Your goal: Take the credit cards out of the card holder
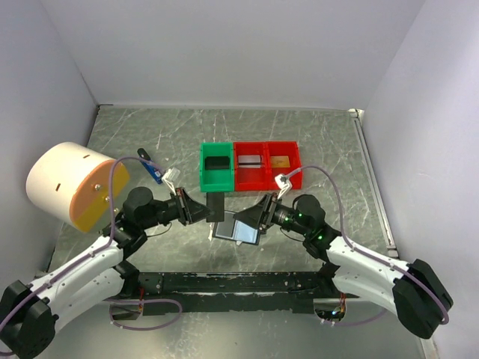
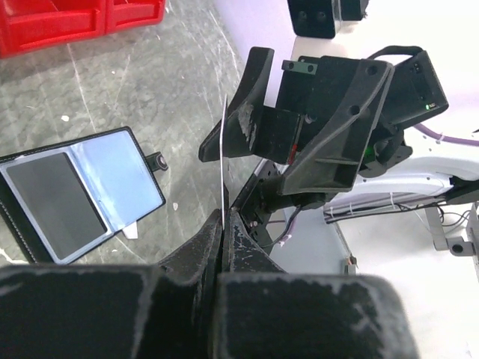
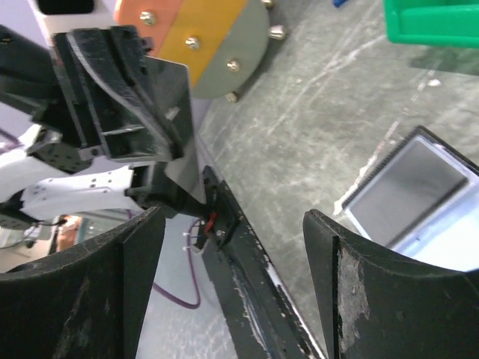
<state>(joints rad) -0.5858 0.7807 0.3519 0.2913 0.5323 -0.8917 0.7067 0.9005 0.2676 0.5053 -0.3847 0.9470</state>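
Note:
The card holder (image 1: pixel 241 231) lies open on the table between my grippers, its pale blue sleeves facing up. In the left wrist view the card holder (image 2: pixel 112 168) has a dark grey card (image 2: pixel 56 203) in its left sleeve. My left gripper (image 1: pixel 205 210) is shut on a thin dark card (image 1: pixel 215 208), held flat above the table left of the holder; the card shows edge-on in the left wrist view (image 2: pixel 224 157). My right gripper (image 1: pixel 255 216) is open and empty beside the holder's right side, and the holder (image 3: pixel 419 198) shows past its right finger.
A green bin (image 1: pixel 205 173) holds a black card (image 1: pixel 218 161). Two red bins (image 1: pixel 267 177) hold a silvery card (image 1: pixel 249 160) and an orange-gold card (image 1: pixel 280 161). A white and orange cylinder (image 1: pixel 71 185) stands at the left, with a blue and black stick (image 1: pixel 152 171) beside it.

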